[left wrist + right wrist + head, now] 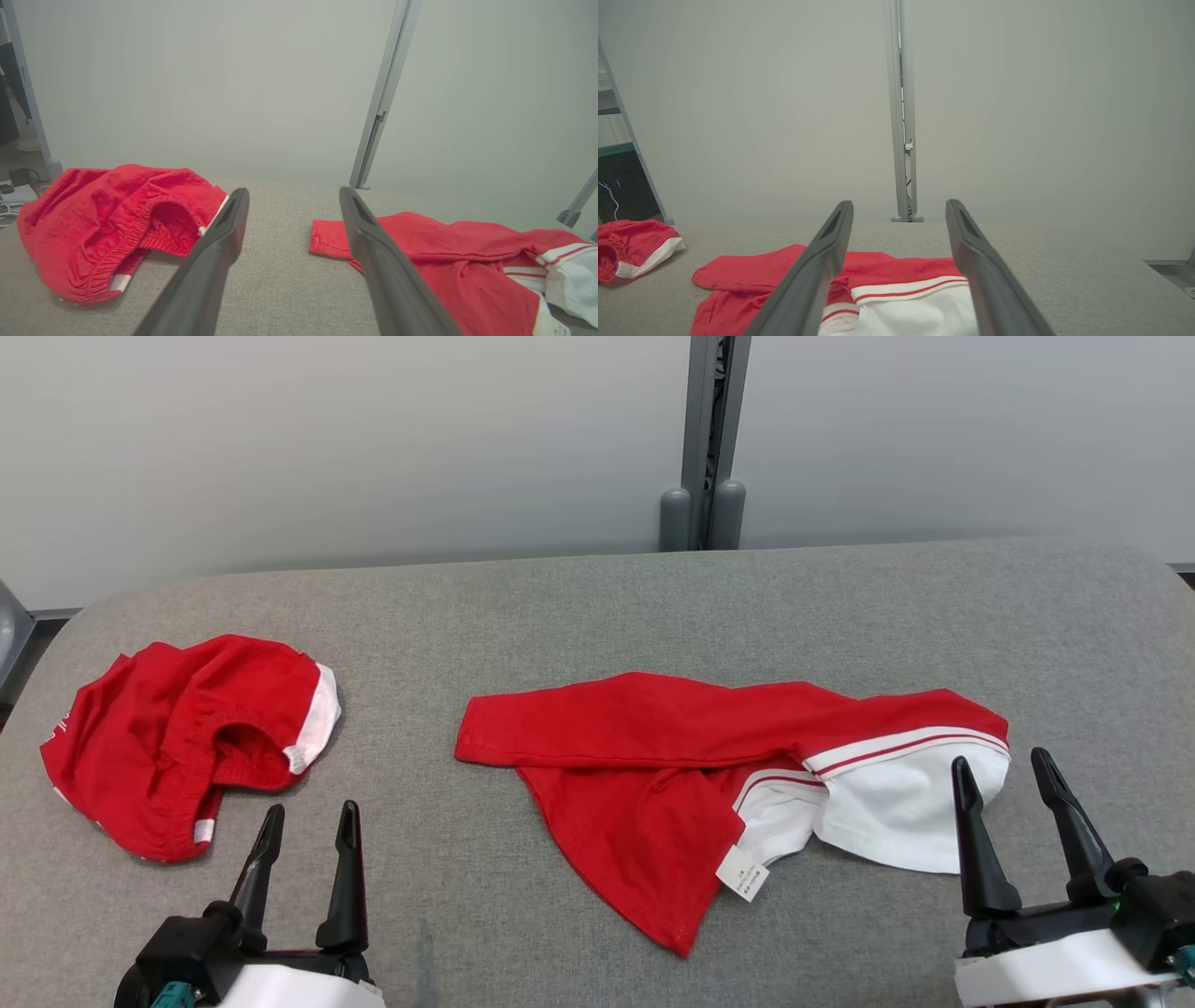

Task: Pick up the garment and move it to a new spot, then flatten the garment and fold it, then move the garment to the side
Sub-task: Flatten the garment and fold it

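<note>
My left hand (312,810) and right hand (1001,761) gape wide, empty; best to pinch the garment (653,728) at its three o'clock white edge, low against the worktop (597,616)

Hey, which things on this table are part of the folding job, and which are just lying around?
Job, likely: red and white shirt, rumpled, centre; right tool, open near its white end; left tool, open.
Lying about: red shorts, crumpled, left on the table; grey post behind it.
</note>
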Available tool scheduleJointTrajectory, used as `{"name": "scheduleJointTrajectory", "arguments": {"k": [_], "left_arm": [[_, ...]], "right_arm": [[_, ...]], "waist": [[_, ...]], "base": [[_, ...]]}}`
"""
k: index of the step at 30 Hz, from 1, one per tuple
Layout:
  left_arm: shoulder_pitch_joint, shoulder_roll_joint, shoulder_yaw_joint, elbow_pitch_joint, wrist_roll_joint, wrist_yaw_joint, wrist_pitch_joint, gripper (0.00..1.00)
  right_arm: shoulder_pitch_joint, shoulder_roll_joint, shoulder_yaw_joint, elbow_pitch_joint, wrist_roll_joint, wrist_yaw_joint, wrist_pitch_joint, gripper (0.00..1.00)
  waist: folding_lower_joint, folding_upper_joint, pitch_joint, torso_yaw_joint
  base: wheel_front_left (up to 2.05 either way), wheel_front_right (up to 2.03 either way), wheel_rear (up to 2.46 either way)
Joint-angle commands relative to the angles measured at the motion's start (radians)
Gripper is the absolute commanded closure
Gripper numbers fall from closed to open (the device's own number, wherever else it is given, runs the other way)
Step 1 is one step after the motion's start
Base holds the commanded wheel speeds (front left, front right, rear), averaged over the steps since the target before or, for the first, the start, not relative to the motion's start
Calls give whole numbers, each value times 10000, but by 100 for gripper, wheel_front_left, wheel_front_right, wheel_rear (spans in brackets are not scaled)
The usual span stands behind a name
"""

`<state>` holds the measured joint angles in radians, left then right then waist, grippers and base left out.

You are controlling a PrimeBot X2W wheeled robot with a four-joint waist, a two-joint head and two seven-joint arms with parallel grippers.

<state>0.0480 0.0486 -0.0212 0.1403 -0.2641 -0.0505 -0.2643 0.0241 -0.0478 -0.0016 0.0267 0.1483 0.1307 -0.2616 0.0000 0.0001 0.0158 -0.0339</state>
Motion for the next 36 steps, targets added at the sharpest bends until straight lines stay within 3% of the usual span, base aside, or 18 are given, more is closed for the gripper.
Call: {"name": "scheduleJointTrajectory", "arguments": {"k": [1,14,21,36], "left_arm": [[-39,36,7,-2,59,29,-13,0],[-523,143,-166,194,116,-200,49,0],[-1117,403,-297,583,-98,-370,813,0],[-3573,906,-833,2069,-420,-622,2454,0]], "right_arm": [[-165,-54,-15,27,-6,3,-39,0],[-337,-55,-130,127,147,3,-39,0],[-806,-59,-163,1978,206,3,73,0],[-3032,-107,-216,4672,572,3,1673,0]], "waist": [[0,-1,20,-1],[0,-1,354,-155],[0,-1,719,-516],[0,-1,2578,-833]], "base": [[0,0,0],[0,0,0],[0,0,0],[0,0,0]]}}
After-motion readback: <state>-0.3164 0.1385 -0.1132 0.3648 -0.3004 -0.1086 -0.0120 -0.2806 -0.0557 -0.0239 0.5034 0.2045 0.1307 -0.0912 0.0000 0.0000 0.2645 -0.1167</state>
